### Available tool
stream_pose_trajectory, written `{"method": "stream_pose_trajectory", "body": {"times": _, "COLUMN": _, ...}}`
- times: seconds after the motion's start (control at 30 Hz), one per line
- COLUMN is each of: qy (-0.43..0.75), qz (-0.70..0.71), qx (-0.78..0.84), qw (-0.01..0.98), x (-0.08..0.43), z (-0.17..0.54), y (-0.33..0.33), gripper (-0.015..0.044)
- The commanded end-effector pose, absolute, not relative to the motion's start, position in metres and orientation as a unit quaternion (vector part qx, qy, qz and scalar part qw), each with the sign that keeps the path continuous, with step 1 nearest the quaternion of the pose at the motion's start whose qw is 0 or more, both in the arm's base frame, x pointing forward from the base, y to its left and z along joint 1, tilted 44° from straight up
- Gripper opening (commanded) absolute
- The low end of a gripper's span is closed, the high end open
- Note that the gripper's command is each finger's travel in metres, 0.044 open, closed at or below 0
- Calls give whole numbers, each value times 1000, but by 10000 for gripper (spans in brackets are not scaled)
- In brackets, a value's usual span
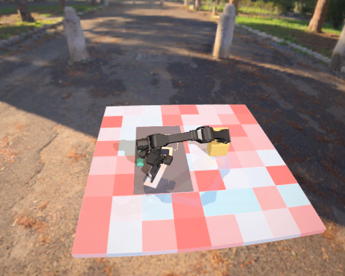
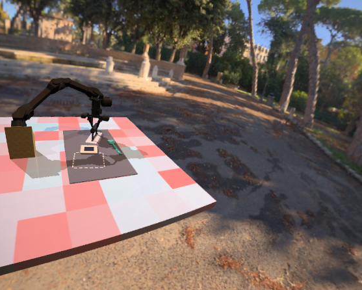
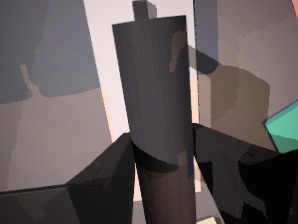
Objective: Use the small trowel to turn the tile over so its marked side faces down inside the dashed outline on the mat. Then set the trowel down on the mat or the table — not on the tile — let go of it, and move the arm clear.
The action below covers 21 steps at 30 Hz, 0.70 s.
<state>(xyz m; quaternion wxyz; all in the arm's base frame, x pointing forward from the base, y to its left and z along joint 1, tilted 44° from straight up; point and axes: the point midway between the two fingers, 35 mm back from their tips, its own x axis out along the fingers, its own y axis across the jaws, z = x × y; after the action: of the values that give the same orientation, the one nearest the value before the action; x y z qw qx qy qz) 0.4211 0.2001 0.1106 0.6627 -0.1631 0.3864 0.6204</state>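
Note:
My gripper (image 1: pixel 155 167) (image 2: pixel 94 129) (image 3: pixel 160 135) is shut on the trowel's dark round handle (image 3: pixel 155 75), low over the mat. A thin neck shows at the handle's far end. The handle is over a long pale plate (image 1: pixel 161 173) (image 2: pixel 99 136) (image 3: pixel 100 30); whether this is the trowel's blade, I cannot tell. The cream tile (image 1: pixel 170 150) (image 2: pixel 89 149) (image 3: pixel 206 220) lies flat, its dark mark up, beside the dashed outline (image 2: pixel 104 167), not inside it. The arm partly hides the outline in the top view.
A green tool (image 1: pixel 139 162) (image 2: pixel 116 147) (image 3: pixel 285 130) lies near the mat's edge beside the gripper. The grey mat (image 1: pixel 177 182) (image 2: pixel 117 169) lies on the checkered table (image 1: pixel 189 232) (image 2: pixel 95 211). A yellow block (image 1: pixel 218 149) (image 2: pixel 21 143) stands by the arm's base.

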Motion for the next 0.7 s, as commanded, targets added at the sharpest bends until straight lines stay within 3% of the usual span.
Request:
{"method": "stream_pose_trajectory", "body": {"times": 0.0, "qy": 391, "qz": 620, "qx": -161, "qw": 661, "x": 420, "z": 108, "y": 201, "gripper": 130}}
{"method": "stream_pose_trajectory", "body": {"times": 0.67, "qy": 515, "qz": 521, "qx": -15, "qw": 680, "x": 420, "z": 108, "y": 200, "gripper": 130}}
